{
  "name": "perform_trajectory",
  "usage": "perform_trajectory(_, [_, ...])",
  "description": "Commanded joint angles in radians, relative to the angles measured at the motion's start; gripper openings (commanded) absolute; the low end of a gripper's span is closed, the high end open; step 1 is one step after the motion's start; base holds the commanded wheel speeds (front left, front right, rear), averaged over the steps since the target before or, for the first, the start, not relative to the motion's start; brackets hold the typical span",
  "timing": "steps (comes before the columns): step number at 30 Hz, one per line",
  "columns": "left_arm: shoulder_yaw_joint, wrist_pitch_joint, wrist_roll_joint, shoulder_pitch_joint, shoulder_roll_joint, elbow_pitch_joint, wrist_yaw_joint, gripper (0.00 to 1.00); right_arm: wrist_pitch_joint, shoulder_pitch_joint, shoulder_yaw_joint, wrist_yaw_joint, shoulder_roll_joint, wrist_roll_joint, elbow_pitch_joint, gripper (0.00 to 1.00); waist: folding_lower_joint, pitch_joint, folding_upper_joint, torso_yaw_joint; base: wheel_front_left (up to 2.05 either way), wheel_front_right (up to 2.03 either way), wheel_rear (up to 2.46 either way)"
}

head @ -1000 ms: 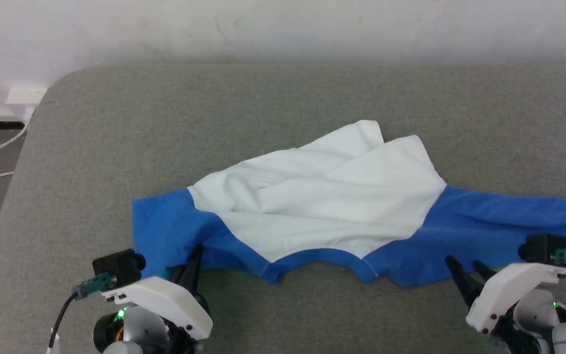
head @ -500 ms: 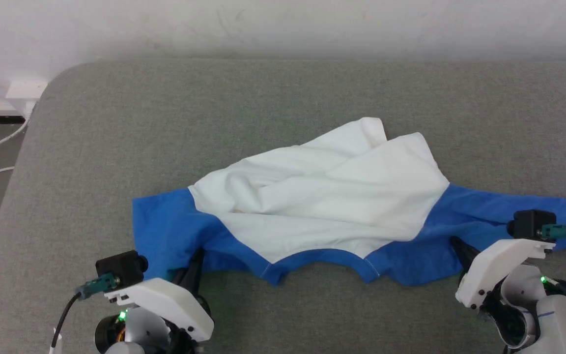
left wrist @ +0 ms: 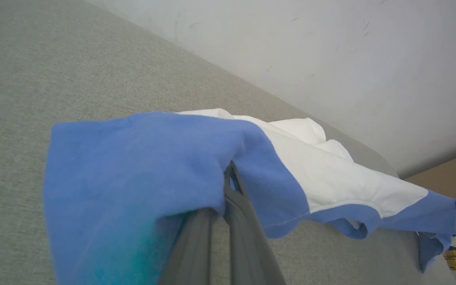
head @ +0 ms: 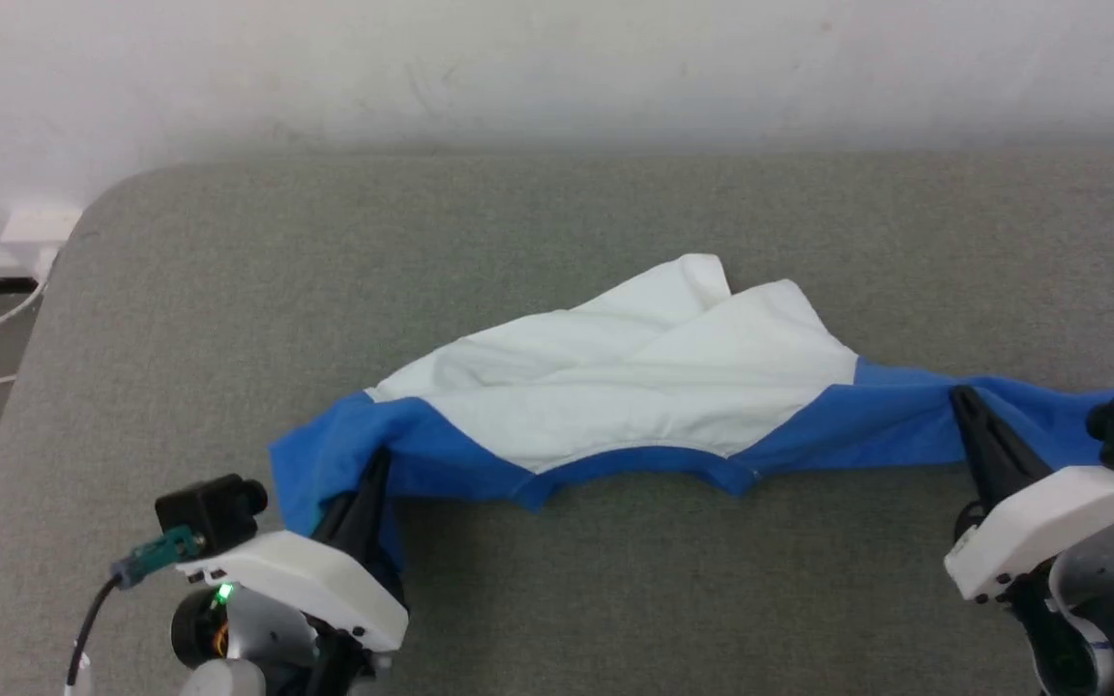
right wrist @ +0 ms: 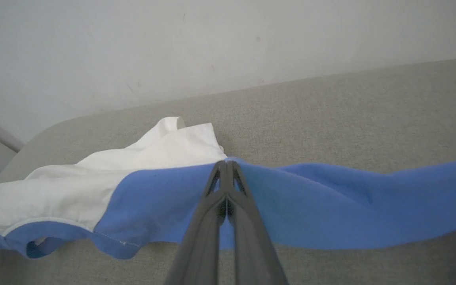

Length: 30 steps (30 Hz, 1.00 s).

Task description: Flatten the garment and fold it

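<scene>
Blue cloth of the shirt [head: 615, 406] is clamped in the left claw [head: 378, 459], lower left, and the right claw [head: 963, 396], lower right | strung between them on the counter [head: 615, 242] | long axis left-to-right, white body bunched mid-frame.

The left hand [head: 378, 469] has dark fingers [head: 359, 507], white housing [head: 306, 590], black camera [head: 209, 507], teal plug [head: 156, 559], green light [head: 223, 593].

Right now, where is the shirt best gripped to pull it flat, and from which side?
At the blue shoulder parts either side of the neckline, coming from the near edge. The shirt lies neckline toward the robot with its white body bunched behind, so pulling there should spread it. The left tool and right tool are shut on those spots.
</scene>
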Motion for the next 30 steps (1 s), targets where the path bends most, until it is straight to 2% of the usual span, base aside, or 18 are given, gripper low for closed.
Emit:
perform_trajectory(1, [0.005,-0.005,-0.007,-0.012,0.008,-0.020,-0.010,0.00,0.009,0.010,-0.005,-0.001,0.001,-0.011,-0.033,0.00,0.0000,-0.016,-0.0001,-0.015,0.00,0.00,0.00])
perform_trajectory(5, [0.007,0.023,-0.040,-0.049,0.025,-0.096,-0.041,0.00,0.065,0.006,-0.026,-0.001,0.001,-0.044,-0.150,0.00,0.0000,-0.031,-0.0001,-0.025,0.00,0.00,0.00])
perform_trajectory(9, [0.017,0.095,-0.077,-0.120,0.070,-0.162,-0.067,0.00,0.119,-0.040,-0.040,-0.001,0.001,-0.094,-0.236,0.00,0.0000,-0.036,-0.0001,-0.029,0.00,0.00,0.00])
perform_trajectory(16, [0.042,0.177,-0.108,-0.200,0.111,-0.231,-0.046,0.00,0.191,-0.099,-0.048,-0.001,0.001,-0.152,-0.322,0.00,0.0000,-0.033,-0.0001,-0.032,0.00,0.00,0.00])
perform_trajectory(22, [0.011,0.186,-0.090,-0.137,0.097,-0.148,-0.024,0.00,0.267,-0.021,-0.033,-0.001,0.001,-0.163,-0.261,0.00,0.0000,-0.008,-0.0001,-0.031,0.00,0.00,0.00])
perform_trajectory(30, [-0.052,0.184,-0.031,-0.068,0.098,0.067,-0.013,0.00,0.322,0.067,0.012,-0.001,0.001,-0.144,-0.046,0.00,0.0000,0.024,-0.0001,-0.024,0.00,0.00,0.00])
